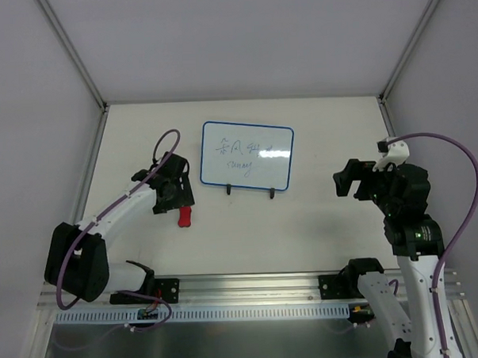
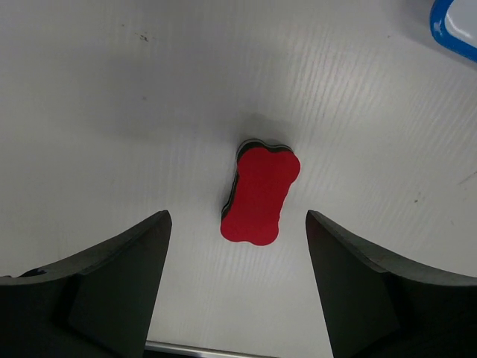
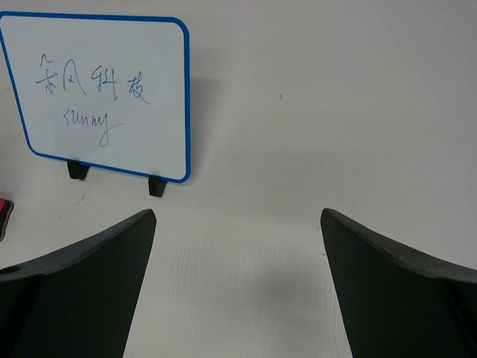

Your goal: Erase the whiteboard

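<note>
Two wide, empty: left end effector [image 2: 238, 218] over eraser [image 2: 261, 195], right end effector [image 3: 238, 218] facing whiteboard [image 3: 112, 149]. Risk of skidding eraser on skewed closing, toppling whiteboard under hard wiping.

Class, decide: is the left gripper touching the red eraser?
Apart. In the left wrist view, the left gripper is open, with bare table between each finger and the eraser.

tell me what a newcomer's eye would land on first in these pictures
The bright red eraser lies flat on the white table, left of centre, right in front of the open left hand, not gripped. Further back at mid-table stands the blue-framed whiteboard on two black feet, with dark handwriting on it. The right hand, open and empty, faces the board from the right.
</note>
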Controlling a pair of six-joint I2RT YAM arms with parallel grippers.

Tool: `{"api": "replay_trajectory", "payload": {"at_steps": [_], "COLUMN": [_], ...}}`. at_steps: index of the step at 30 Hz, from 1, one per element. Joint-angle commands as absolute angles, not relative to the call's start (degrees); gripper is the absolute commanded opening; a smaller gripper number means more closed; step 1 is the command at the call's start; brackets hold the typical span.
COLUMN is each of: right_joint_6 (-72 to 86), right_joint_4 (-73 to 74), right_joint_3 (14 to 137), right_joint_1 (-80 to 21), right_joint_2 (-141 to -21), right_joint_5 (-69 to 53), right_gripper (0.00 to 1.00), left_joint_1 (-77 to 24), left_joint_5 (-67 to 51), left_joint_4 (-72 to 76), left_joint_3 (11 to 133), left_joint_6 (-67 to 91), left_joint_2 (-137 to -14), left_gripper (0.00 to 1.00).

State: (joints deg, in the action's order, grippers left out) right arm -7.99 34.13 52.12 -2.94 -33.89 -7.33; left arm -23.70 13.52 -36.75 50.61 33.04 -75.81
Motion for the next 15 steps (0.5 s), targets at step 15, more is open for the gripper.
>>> {"api": "replay_trajectory", "payload": {"at_steps": [15], "right_joint_6": [-6.86], "right_joint_4": [31.47], "right_joint_3": [48.78], "right_joint_1": [-3.43], "right_joint_2": [-33.57], "right_joint_5": [-15.12], "right_gripper": [0.99], "left_joint_1": [-27.77], "left_joint_5": [9.05], "left_joint_4": [-23.64], "left_joint_3": [41.75], "left_joint_6": [29.62], "left_joint_2": [-78.31], "left_gripper": [0.58]}}
